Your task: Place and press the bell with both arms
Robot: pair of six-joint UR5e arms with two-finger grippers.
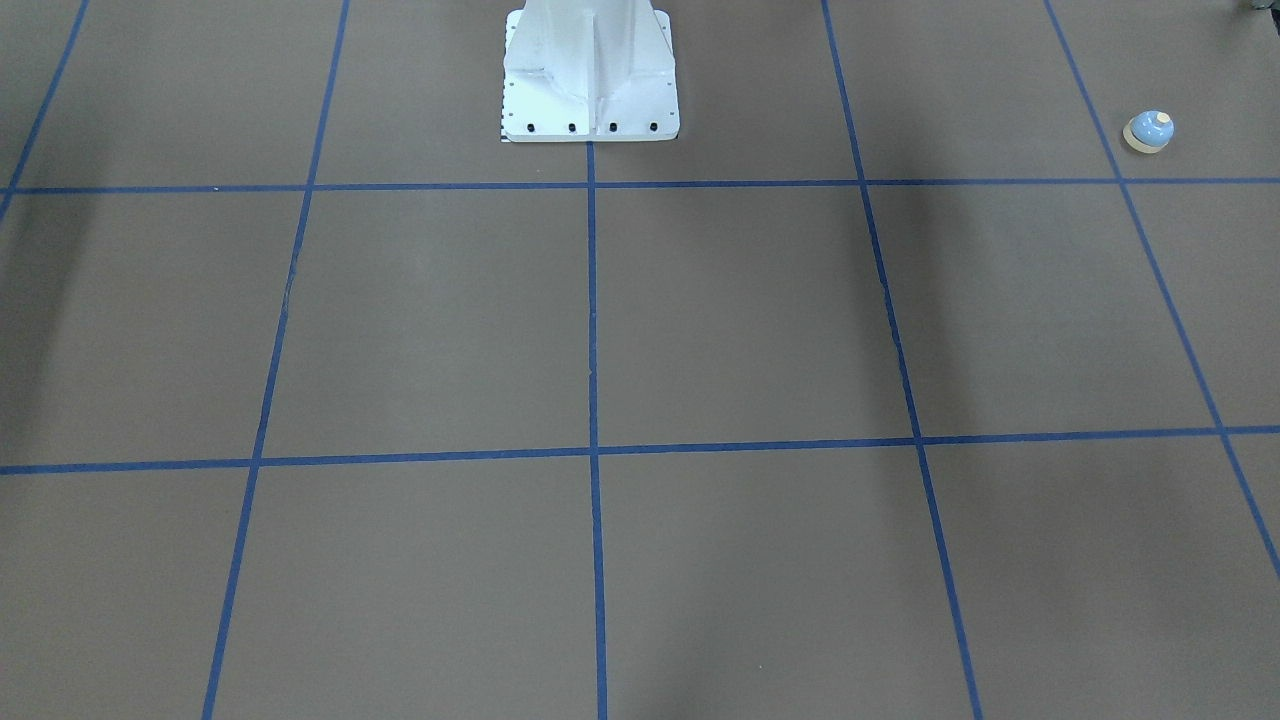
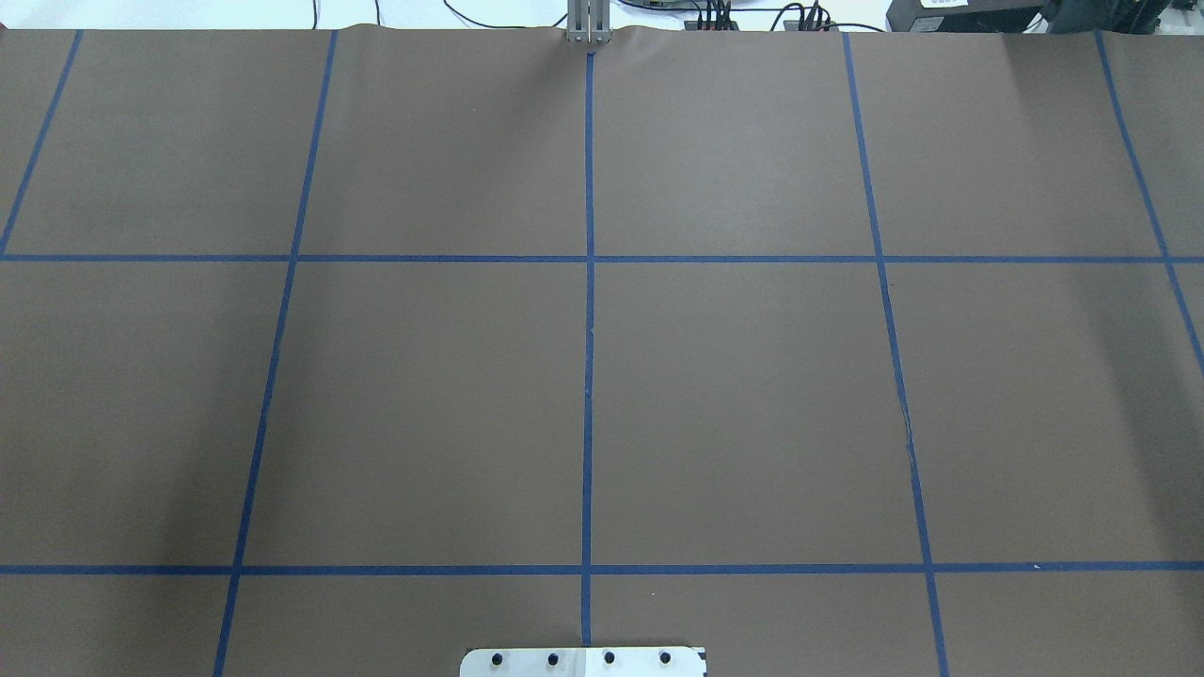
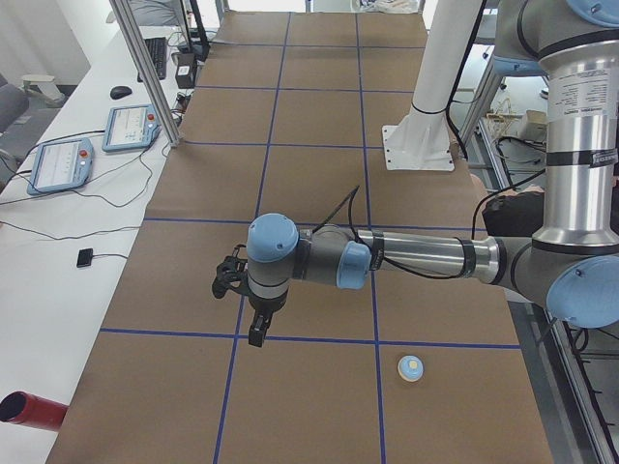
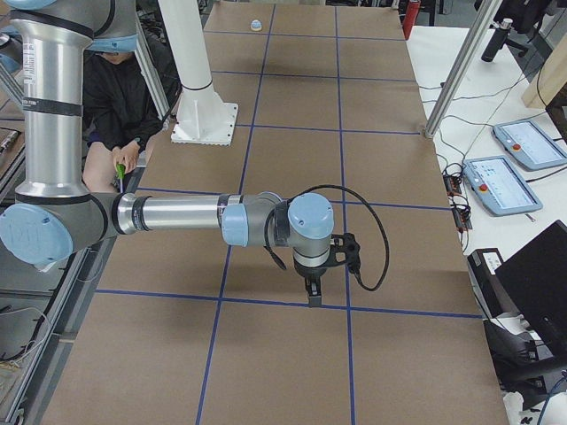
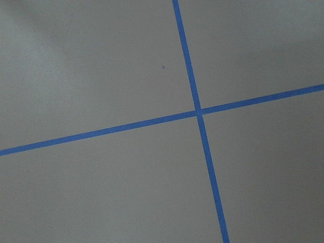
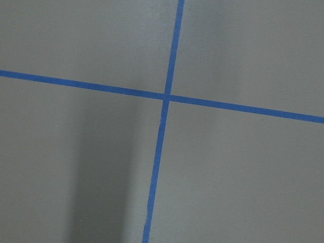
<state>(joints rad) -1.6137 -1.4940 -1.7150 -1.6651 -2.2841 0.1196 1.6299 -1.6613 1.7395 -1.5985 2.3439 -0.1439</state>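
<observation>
The bell [image 1: 1148,130], light blue with a cream button, stands upright on the brown table near the robot's side at its left end; it also shows in the left side view as the bell [image 3: 411,367] and far off as the bell [image 4: 255,25]. My left gripper [image 3: 256,333] hangs fingers-down above the table, well apart from the bell. My right gripper [image 4: 313,297] hangs the same way over a blue tape line at the other end. Both show only in the side views, so I cannot tell whether they are open or shut. The wrist views show only table and tape.
The white pedestal base [image 1: 590,80] stands at the table's middle on the robot's side. A person [image 4: 115,97] sits behind the robot. Teach pendants [image 3: 58,164] and a red cylinder [image 3: 29,411] lie on the white side table. Blue tape lines [image 2: 589,282] grid the brown cover.
</observation>
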